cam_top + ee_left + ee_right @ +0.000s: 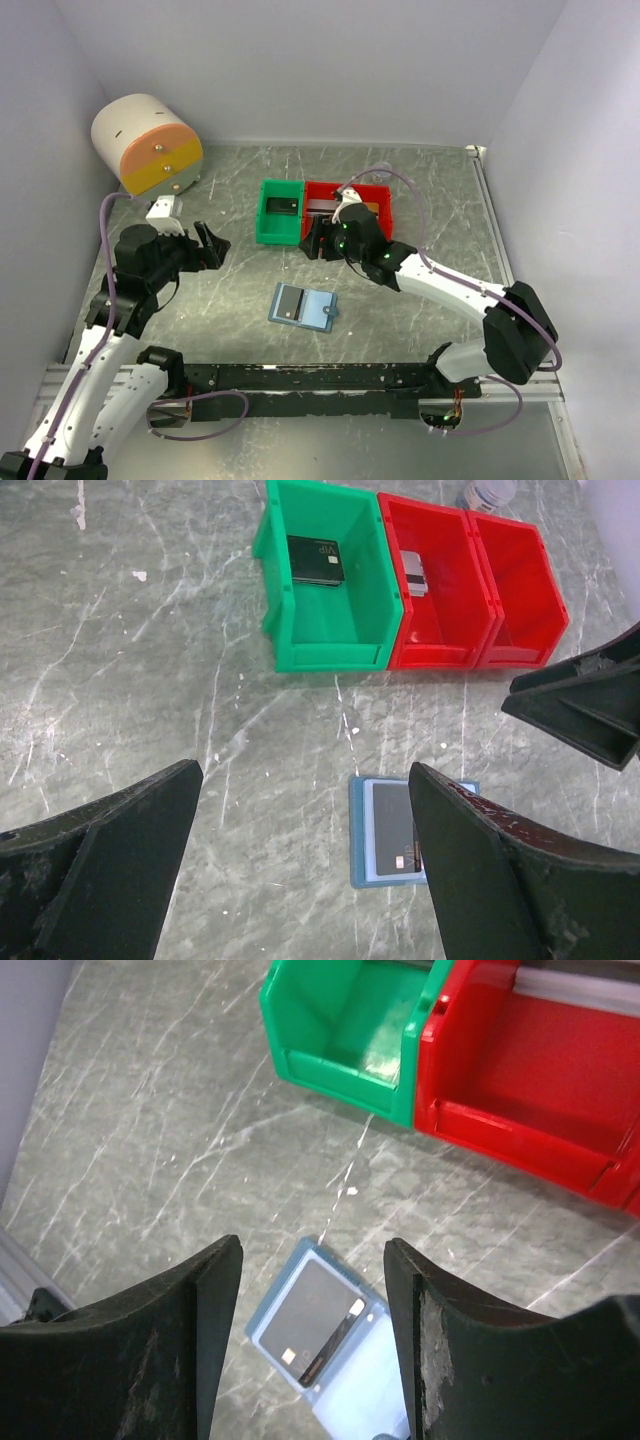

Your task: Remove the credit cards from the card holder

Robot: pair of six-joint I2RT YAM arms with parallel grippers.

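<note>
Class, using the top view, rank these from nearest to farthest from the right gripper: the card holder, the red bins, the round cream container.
1. Red bins: directly beside the right gripper, back centre.
2. Card holder: lying open, toward the near edge.
3. Round cream container: far back-left corner.

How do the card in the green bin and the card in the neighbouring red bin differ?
Colour: the dark card sits in the green bin, the silvery-grey card in the red bin beside it. Lettering: the dark card reads VIP; the silvery-grey card shows none legible. Both are out of the card holder.
</note>
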